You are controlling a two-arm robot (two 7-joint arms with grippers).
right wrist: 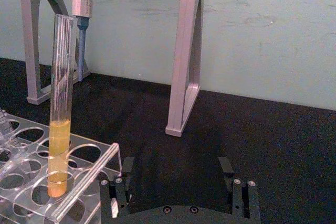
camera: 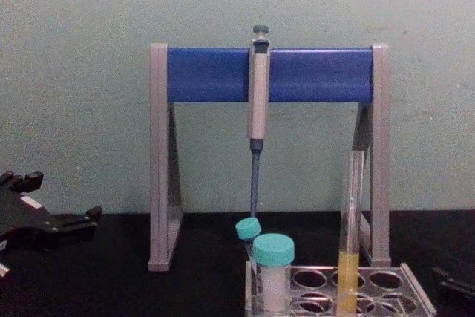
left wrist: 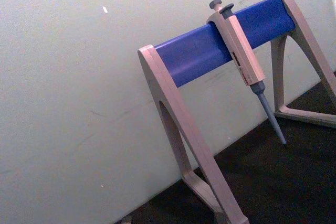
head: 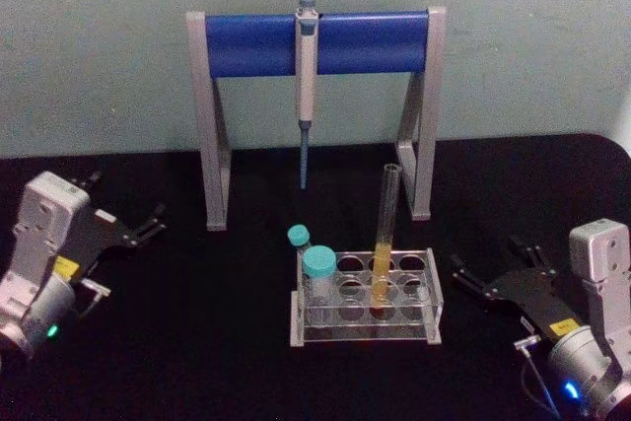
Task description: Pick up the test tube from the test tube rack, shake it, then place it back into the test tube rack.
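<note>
Fingers first: our right gripper point(head: 471, 281) has its fingers point(head: 463, 265) spread apart, holding nothing, and it sits low over the black table point(head: 177, 342) just to the right of the rack point(head: 367, 293), pointing toward it. Our left gripper point(head: 148, 224) is likewise spread and empty, parked well off to the left, aimed at the pipette stand point(head: 315, 46) at the back, where a pipette point(head: 307, 76) hangs.

The tube point(head: 385, 234) stands upright in a hole of the rack, toward the rack's right half, with yellow-orange liquid in its lower part and clear bare glass above. Two teal-capped vials point(head: 318, 273) occupy the rack's left end, apart from the tube.

We judge the tube to be light, rigid, smooth and breakable, so it wants a gentle squeeze. It has no cap, which means any shaking should be kept small and the tube close to upright, or the liquid may come out. The best hold looks to be on the bare glass above the liquid and clear of the rack's top plate. That leaves room to lift straight up until the bottom clears the hole. A grip near the rim would let the tube swing. Our right gripper is nearer and better placed for it.
</note>
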